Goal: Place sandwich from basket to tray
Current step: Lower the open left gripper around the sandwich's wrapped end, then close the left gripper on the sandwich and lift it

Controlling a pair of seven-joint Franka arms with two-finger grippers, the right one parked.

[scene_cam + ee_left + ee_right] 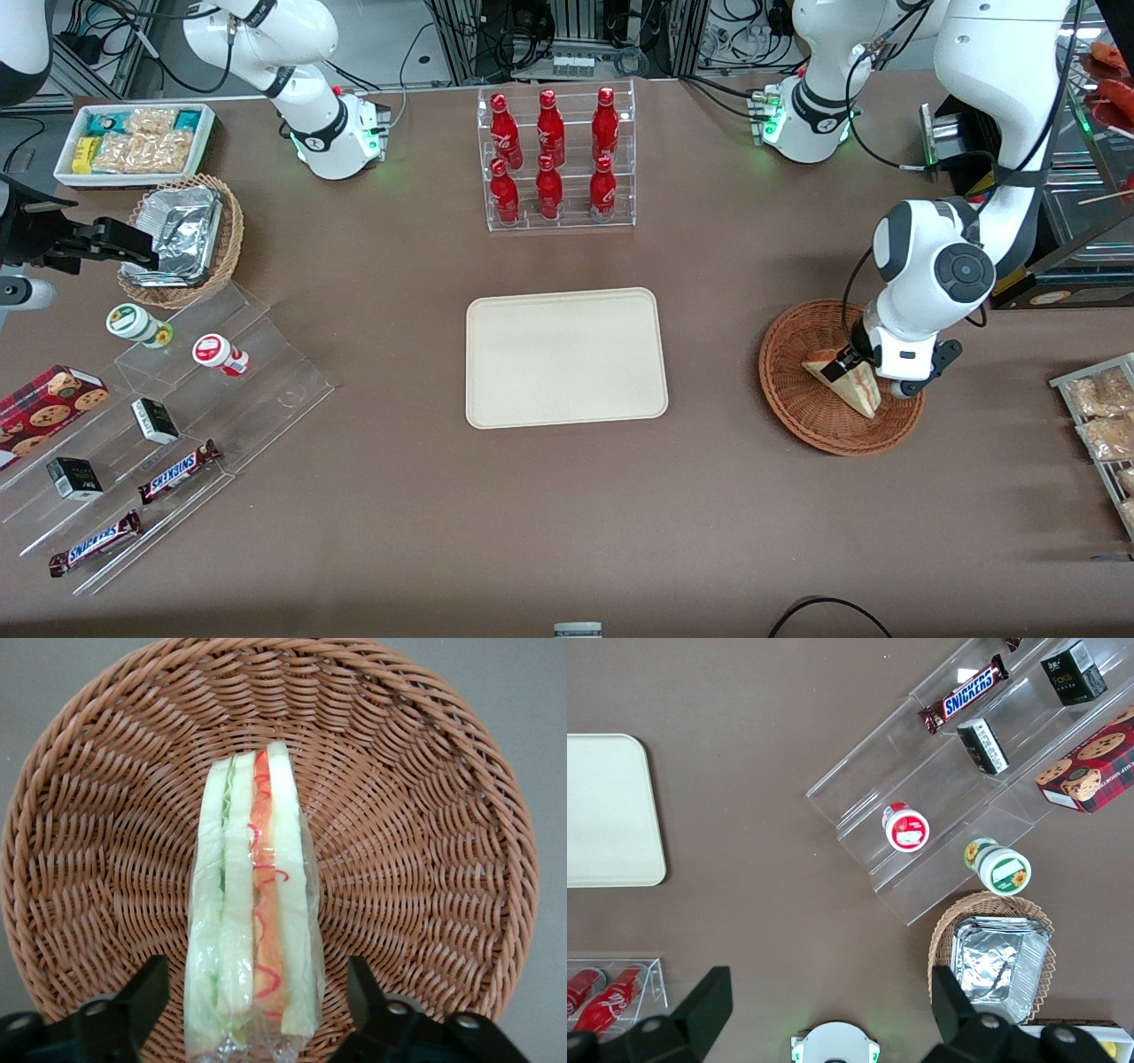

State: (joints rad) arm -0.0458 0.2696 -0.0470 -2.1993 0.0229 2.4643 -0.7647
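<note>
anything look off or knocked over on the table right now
Nothing stands out. The sandwich stands on edge in the basket, wrap intact, with the open tool straddling it. The tray lies flat and bare, and the red bottles stand upright in their rack.

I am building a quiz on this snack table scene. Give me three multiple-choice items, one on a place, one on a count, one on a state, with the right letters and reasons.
1. Where is the sandwich?
A. on the tray
B. in the basket
C. in the bottle rack

2. How many red bottles stand in the clear rack?
A. four
B. six
C. eight

3. How is the gripper?
A. open, fingers either side of the sandwich
C. shut on a bottle
B. shut on the tray's rim

Answers: 1 B, it lies in the basket, and the tray is bare. 2 B, two rows of three. 3 A, gaps show between each of the fingers and the wrap.
</note>
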